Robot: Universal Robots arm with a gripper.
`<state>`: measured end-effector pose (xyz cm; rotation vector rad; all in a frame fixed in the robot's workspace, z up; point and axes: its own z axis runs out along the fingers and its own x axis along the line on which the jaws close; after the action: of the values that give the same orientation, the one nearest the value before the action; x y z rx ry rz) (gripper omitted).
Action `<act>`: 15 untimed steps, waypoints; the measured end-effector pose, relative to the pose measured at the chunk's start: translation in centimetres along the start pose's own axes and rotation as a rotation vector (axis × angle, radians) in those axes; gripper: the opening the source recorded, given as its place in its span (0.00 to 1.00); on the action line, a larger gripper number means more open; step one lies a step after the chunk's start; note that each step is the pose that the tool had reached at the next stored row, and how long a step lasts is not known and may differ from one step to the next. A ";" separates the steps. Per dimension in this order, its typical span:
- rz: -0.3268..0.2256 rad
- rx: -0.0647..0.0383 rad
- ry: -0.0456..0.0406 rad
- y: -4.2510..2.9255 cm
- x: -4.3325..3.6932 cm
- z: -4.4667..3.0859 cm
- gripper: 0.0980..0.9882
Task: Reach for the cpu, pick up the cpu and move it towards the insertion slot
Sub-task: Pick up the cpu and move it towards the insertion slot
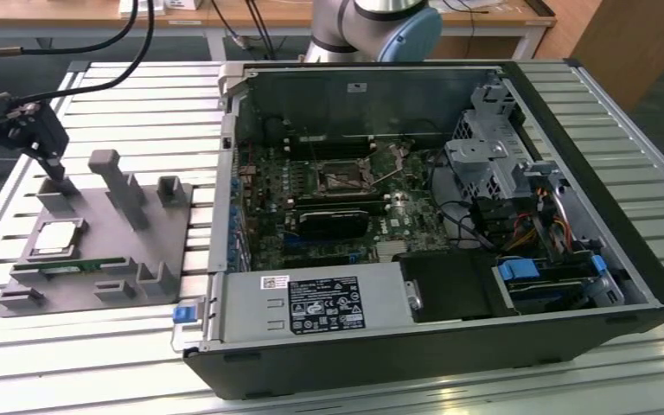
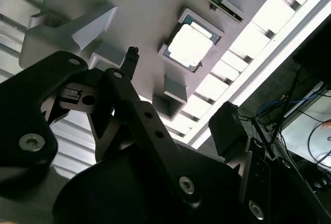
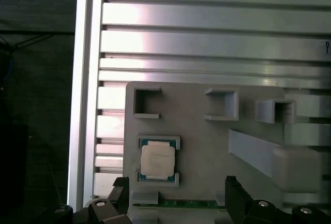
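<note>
The cpu (image 1: 55, 239) lies flat in a framed pocket of the grey fixture plate (image 1: 159, 246) at the exterior view's left, its silvery top facing up. In both wrist views the cpu (image 3: 158, 162) (image 2: 189, 45) sits untouched in that pocket. My gripper (image 1: 53, 171) hangs above the far end of the plate, a short way off the chip. In the first wrist view the gripper (image 3: 176, 195) is open, its two dark fingers (image 3: 120, 192) standing wide apart with nothing between them. The insertion slot (image 1: 341, 180) sits on the motherboard inside the open computer case.
A green memory stick (image 1: 73, 266) lies on the plate just past the cpu. Tall grey posts (image 1: 118, 186) rise from the plate beside the gripper. The silvery case wall (image 1: 222, 216) stands between the plate and the motherboard. Slatted aluminium table (image 1: 136, 95) underneath.
</note>
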<state>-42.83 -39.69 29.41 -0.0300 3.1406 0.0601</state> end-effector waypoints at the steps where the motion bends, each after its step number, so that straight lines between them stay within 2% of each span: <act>1: 0.000 0.000 0.0000 -0.01 0.00 0.11 0.81; 15: 0.000 0.000 0.0001 -0.20 0.01 1.71 0.81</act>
<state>-42.83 -39.83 27.70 -0.0300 3.1407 0.0600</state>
